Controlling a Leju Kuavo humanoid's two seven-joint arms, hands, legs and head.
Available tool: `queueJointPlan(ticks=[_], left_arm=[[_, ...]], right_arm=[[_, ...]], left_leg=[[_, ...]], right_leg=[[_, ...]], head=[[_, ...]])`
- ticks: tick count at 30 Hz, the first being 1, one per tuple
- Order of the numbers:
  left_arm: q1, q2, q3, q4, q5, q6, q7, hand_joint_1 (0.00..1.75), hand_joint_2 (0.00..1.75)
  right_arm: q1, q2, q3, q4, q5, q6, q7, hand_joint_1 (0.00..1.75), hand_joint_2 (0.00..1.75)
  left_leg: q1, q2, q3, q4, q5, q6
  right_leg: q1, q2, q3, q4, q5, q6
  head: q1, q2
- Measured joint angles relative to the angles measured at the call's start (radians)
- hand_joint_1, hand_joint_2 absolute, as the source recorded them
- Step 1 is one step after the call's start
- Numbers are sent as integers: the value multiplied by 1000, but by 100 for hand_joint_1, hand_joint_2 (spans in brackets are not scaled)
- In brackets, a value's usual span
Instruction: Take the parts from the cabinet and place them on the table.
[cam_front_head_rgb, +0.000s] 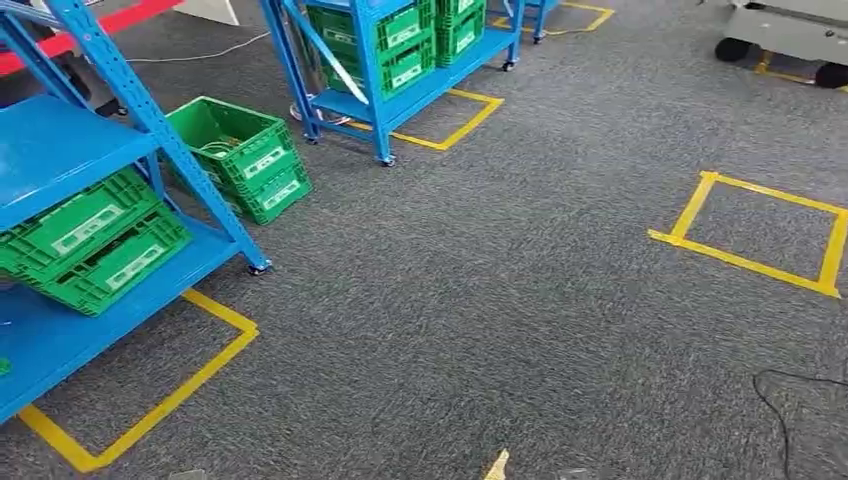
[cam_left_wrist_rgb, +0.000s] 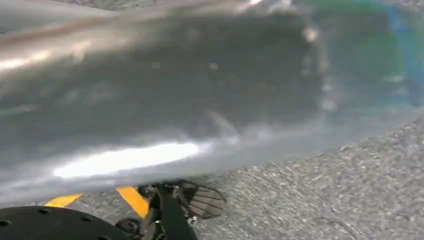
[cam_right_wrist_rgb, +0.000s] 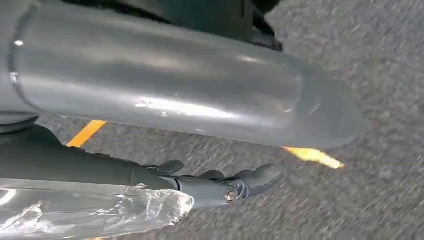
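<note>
wrap: clear crinkly plastic, around part of right hand, low over carpet
feel: probably light, floppy, slick
left hand: too blurry, can't tell
table: not spotted, just shelves

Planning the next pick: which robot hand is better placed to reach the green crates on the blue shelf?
Left, probably. The blue shelf with the green crates stands on the robot's left.
</note>
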Motion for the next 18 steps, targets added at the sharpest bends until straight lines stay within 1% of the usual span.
queueJointPlan(ticks=[1,2,3,4,5,6,7,8,9,10,11,12,13,14,15,16,17,18], left_arm=[[-2,0,0,0,0,0,0,0,0],[-5,0,0,0,0,0,0,0,0],[-7,0,0,0,0,0,0,0,0],[-6,0,0,0,0,0,0,0,0],[-4,0,0,0,0,0,0,0,0],[-2,0,0,0,0,0,0,0,0],[0,0,0,0,0,0,0,0,0],[0,0,0,0,0,0,0,0,0],[-1,0,0,0,0,0,0,0,0],[-4,1,0,0,0,0,0,0,0],[-8,0,0,0,0,0,0,0,0],[-8,0,0,0,-2,0,0,0,0],[-4,0,0,0,-2,2,0,0,0],[-1,0,0,0,-3,2,0,0,0],[2,0,0,0,-5,4,0,0,0],[0,0,0,0,-5,5,0,0,0],[-4,-1,0,0,-6,6,0,0,0],[-6,-2,0,0,-6,6,-1,0,0]], right_arm=[[0,0,0,0,-1,0,-1,0,0],[2,0,0,0,-1,0,0,0,0],[4,0,0,0,-1,0,0,0,0],[5,0,-1,0,-1,0,0,0,0],[5,-1,-2,0,-1,0,0,0,0],[4,0,-2,0,-1,0,0,0,0],[3,-1,-2,0,-1,0,0,0,0],[1,0,-2,0,-1,0,0,0,0],[1,0,-2,0,-1,0,0,0,0],[0,0,-2,0,-1,0,0,0,0],[0,-1,-2,0,-1,0,0,0,0],[0,-1,-2,0,-1,0,0,0,0],[-2,0,-2,0,-1,0,0,0,0],[-6,-1,-2,0,-1,0,0,0,0],[-7,-1,-2,0,-1,-1,0,0,0],[-7,0,-2,0,-1,-2,0,0,0],[-6,0,-2,0,-1,-2,2,0,0],[-3,-1,-3,0,-1,-3,3,0,0]], left_leg=[[-1,45,-24,53,-36,-5],[0,68,-61,128,-75,-8],[1,79,-100,209,-110,-10],[2,86,-134,279,-132,-12],[3,87,-145,300,-130,-13],[3,88,-134,279,-104,-11],[3,93,-99,213,-58,-7],[1,105,-55,128,-13,-1],[-3,139,-10,46,22,8],[-16,189,9,12,7,14],[-17,182,12,-7,1,19],[-18,172,7,-4,2,19],[-19,160,5,-4,2,20],[-17,146,8,-11,5,25],[-7,138,15,-19,10,31],[-5,127,15,-19,10,35],[-5,112,14,-19,11,39],[-5,99,13,-19,11,42]], right_leg=[[2,-15,1,-1,-2,-7],[5,-32,1,-1,-4,-10],[7,-51,1,-1,-6,-13],[9,-68,1,-1,-8,-16],[11,-82,2,-1,-9,-16],[12,-95,4,-1,-11,-17],[13,-108,8,-1,-14,-16],[15,-119,14,-1,-17,-15],[16,-129,20,-1,-21,-13],[22,-140,19,0,-26,-7],[26,-149,18,3,-30,-2],[27,-164,20,2,-30,0],[26,-176,24,-1,-31,2],[27,-189,32,-2,-35,9],[22,-151,25,7,-46,18],[18,-88,10,45,-71,20],[15,-62,-26,120,-109,22],[14,-53,-70,209,-147,25]], head=[[-7,0],[-9,0],[-8,0],[-8,0],[-9,0],[-9,0],[-9,0],[-9,0],[-8,0],[-8,0],[-10,0],[-6,0],[-8,0],[-9,0],[-9,0],[-3,0],[1,0],[1,0]])
